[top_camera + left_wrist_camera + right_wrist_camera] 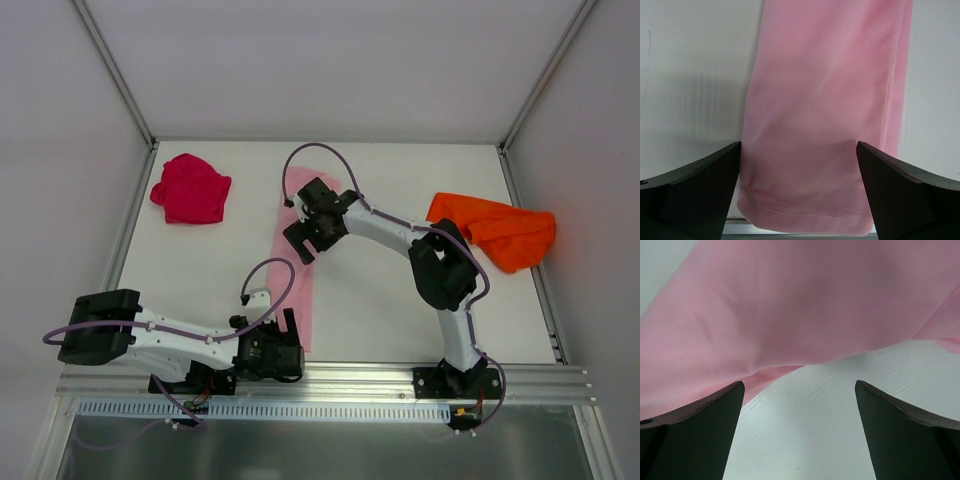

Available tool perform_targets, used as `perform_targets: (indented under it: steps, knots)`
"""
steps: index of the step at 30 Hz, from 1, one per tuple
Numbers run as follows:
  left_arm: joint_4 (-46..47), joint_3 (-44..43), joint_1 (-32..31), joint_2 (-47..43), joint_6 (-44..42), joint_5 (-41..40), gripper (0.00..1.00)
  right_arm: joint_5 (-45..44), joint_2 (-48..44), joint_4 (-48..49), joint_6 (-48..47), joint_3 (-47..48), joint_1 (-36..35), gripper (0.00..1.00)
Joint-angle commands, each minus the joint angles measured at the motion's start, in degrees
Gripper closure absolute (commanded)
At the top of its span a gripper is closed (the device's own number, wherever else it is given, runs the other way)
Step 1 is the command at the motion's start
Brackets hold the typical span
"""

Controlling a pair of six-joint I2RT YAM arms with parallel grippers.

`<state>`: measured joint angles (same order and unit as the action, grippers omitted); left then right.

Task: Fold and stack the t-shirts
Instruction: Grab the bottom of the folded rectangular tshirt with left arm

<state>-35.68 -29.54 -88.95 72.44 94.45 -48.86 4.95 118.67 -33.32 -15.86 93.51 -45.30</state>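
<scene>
The worktop [380, 310] is white and flat, closed on three sides by pale plain walls [330, 60], with a metal rail [350, 378] along its near edge. The light pink t-shirt [300, 290] lies near the middle as a long narrow strip. Its long axis runs from about 6 o'clock to 12 o'clock and leans a little toward 1 o'clock at the far end. Its stitched hem [805, 207] points to the near edge. The red t-shirt [192, 188] lies crumpled at about 10 o'clock, well apart from the strip. The orange t-shirt [500, 232] lies crumpled at about 2 o'clock, near the right wall. The left arm [170, 335] brings the left jaws over the near end of the strip; they stand wide and hold nothing, with the pink cloth [825, 100] between them. The right arm [385, 225] brings the right jaws over the middle of the strip, also wide and holding nothing, above an edge of the pink cloth [790, 300].
</scene>
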Motion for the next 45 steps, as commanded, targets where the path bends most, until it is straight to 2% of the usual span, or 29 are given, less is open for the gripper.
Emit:
perform_targets:
  steps: [1,9,16,22,28,29,30,31,34,39,41,45]
  knots:
    - [3.5,1.7,-0.7,-0.3,-1.4,-0.4,0.01,-0.4,-0.5,-1.5,-1.1,1.7,-0.8,0.00]
    - [6.1,2.3,-0.7,-1.4,-3.3,-0.4,0.01,-8.1,0.9,-4.8,1.7,2.1,-1.5,0.00]
    - [7.6,2.0,-0.7,-3.1,-6.3,-1.0,0.01,-2.9,2.2,-4.4,3.6,0.4,-1.5,0.00]
    - [7.5,2.5,-0.7,-3.4,-5.7,-0.7,0.01,6.4,5.3,-4.5,2.7,2.5,-1.5,0.00]
    - [7.3,3.9,-0.7,-6.5,-5.9,-0.7,0.02,3.7,6.1,-5.7,2.2,3.3,-1.7,0.00]
    - [7.0,4.0,-0.7,-7.0,-6.0,-0.9,0.05,3.2,5.7,-5.5,2.1,2.8,-1.7,0.00]
    - [6.9,4.0,-0.7,-8.0,-6.4,-1.1,0.13,3.0,5.4,-5.3,2.1,1.9,-1.8,0.00]
    - [6.9,3.9,-0.8,-8.5,-7.0,-1.3,0.45,2.9,4.8,-4.8,2.1,1.5,-1.8,0.00]
    - [5.5,3.4,-0.8,-9.3,-6.7,-1.9,0.91,1.9,4.5,-4.7,2.0,0.6,-1.9,0.00]
    - [5.1,3.3,-0.7,-9.5,-6.6,-1.5,0.94,0.4,3.9,-5.0,1.9,0.2,-1.9,0.00]
    - [5.2,3.3,-0.8,-9.1,-6.4,-1.5,1.00,0.5,3.6,-4.7,1.9,-0.3,-1.9,0.00]
    - [2.6,2.0,-0.8,-9.6,-5.7,-3.3,1.00,0.5,2.7,-3.8,2.1,-1.9,-2.0,0.00]
